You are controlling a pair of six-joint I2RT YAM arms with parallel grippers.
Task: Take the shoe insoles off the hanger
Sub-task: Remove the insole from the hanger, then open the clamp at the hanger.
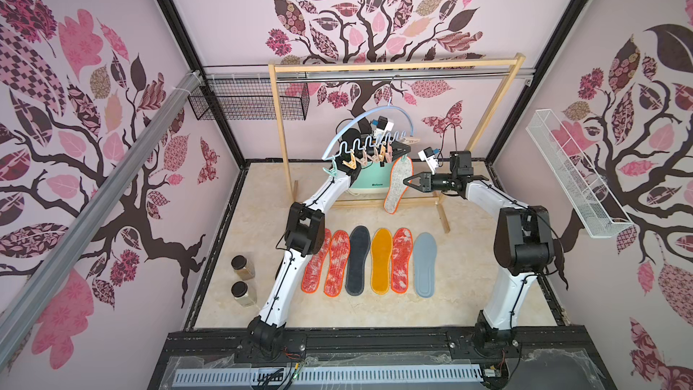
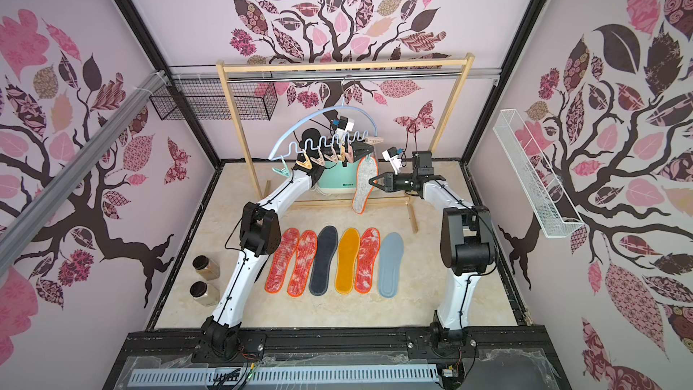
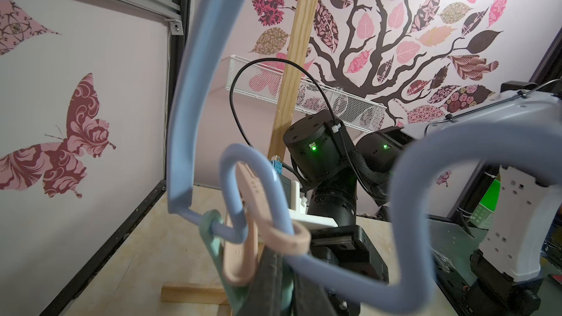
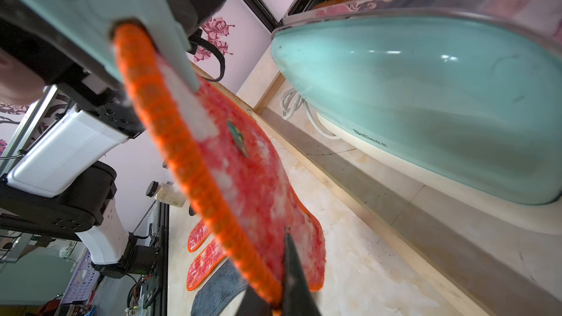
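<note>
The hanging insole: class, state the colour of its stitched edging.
Orange; the hanging insole shows it best in the right wrist view.

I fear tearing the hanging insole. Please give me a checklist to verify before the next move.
1. Right tool shut on the hanging insole's edge: ok.
2. Teal clothespin released from the insole: not ok, it grips the top edge.
3. Left tool at that clothespin: ok; squeezing it: cannot tell.
4. Hanger hooked on the wooden rack: ok.
5. Bare table beside the blue-grey insole: ok.
</note>
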